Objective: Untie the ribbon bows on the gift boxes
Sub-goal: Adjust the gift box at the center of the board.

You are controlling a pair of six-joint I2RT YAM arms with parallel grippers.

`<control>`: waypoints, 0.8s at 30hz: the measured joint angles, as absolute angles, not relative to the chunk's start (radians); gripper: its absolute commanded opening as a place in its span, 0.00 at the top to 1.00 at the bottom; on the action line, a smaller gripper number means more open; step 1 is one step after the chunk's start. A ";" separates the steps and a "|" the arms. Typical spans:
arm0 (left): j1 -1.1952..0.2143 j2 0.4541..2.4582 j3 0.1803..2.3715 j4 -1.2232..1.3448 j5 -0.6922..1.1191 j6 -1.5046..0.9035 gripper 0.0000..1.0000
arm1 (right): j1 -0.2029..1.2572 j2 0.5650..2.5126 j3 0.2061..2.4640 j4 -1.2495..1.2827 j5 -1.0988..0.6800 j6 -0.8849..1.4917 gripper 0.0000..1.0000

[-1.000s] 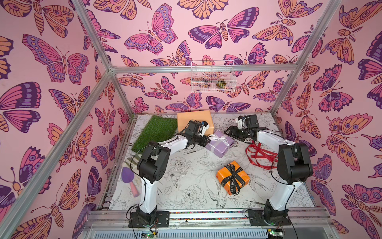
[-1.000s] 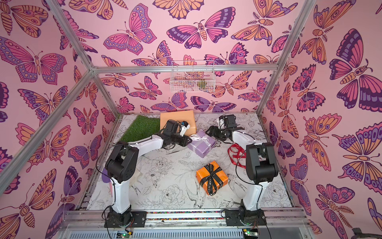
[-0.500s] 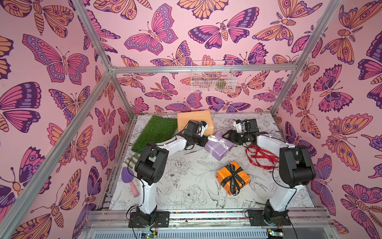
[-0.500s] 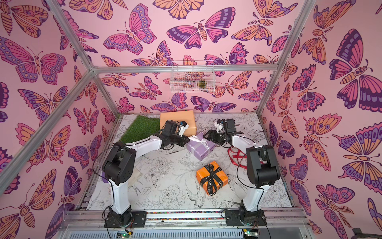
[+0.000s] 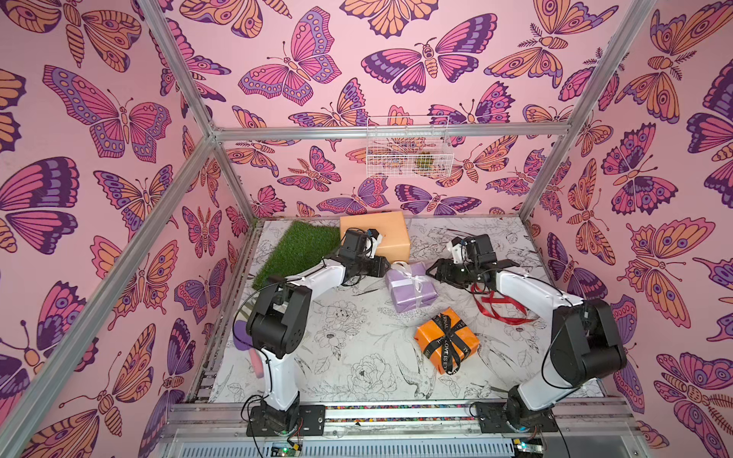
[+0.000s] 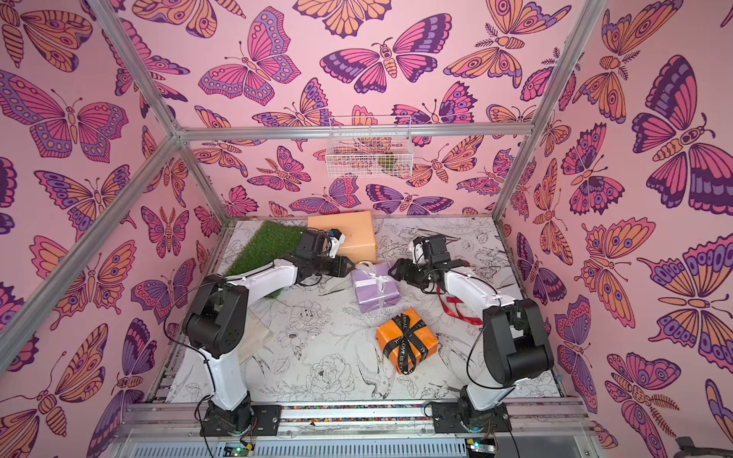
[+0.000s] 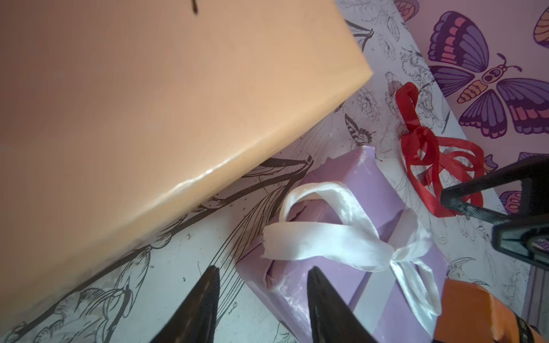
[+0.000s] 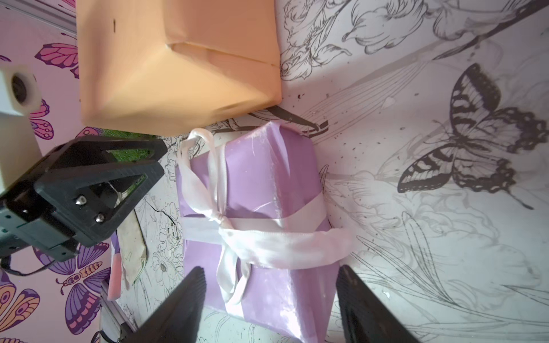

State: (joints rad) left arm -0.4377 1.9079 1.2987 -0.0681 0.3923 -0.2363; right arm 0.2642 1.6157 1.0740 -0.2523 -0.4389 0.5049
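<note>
Left tool [image 7: 261, 270] and right tool [image 8: 269, 268], jaws parted and empty, flank the lilac box [image 5: 400, 297] in the middle of the surface; its pale bow [image 7: 341, 240] is still knotted, so your next move is probably to pinch a loose tail and pull outward.

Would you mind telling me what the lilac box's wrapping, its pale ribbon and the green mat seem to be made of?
The lilac box looks wrapped in glossy paper: it shows creased folds and streaky highlights. The pale ribbon looks like satin fabric, with a soft sheen and limp loops. The green mat is likely plastic artificial turf, matte with short bristly blades.
</note>
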 measured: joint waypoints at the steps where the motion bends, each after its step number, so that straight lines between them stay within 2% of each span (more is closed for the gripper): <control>1: -0.438 1.901 1.298 -0.068 0.397 -0.244 0.49 | 0.267 1.618 1.081 -0.253 -0.432 0.506 0.34; 7: -0.439 1.885 1.276 -0.060 0.426 -0.285 0.50 | 0.300 1.670 1.113 -0.253 -0.408 0.512 0.32; 11: -0.440 1.885 1.236 -0.057 0.439 -0.314 0.50 | 0.306 1.707 1.114 -0.248 -0.412 0.543 0.19; 13: -0.444 1.885 1.219 -0.056 0.446 -0.326 0.50 | 0.306 1.721 1.115 -0.237 -0.420 0.562 0.19; 17: -0.456 1.885 1.216 -0.051 0.458 -0.348 0.51 | 0.306 1.750 1.116 -0.200 -0.436 0.596 0.26; 22: -0.466 1.886 1.216 -0.047 0.477 -0.361 0.52 | 0.306 1.784 1.124 -0.145 -0.451 0.630 0.50; 24: -0.467 1.886 1.216 -0.047 0.479 -0.364 0.52 | 0.306 1.787 1.129 -0.132 -0.450 0.634 0.53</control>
State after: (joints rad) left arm -0.4667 1.8858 1.2163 -0.0467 0.4793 -0.3641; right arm 0.3058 1.7870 1.1286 -0.1318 -0.4503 0.6342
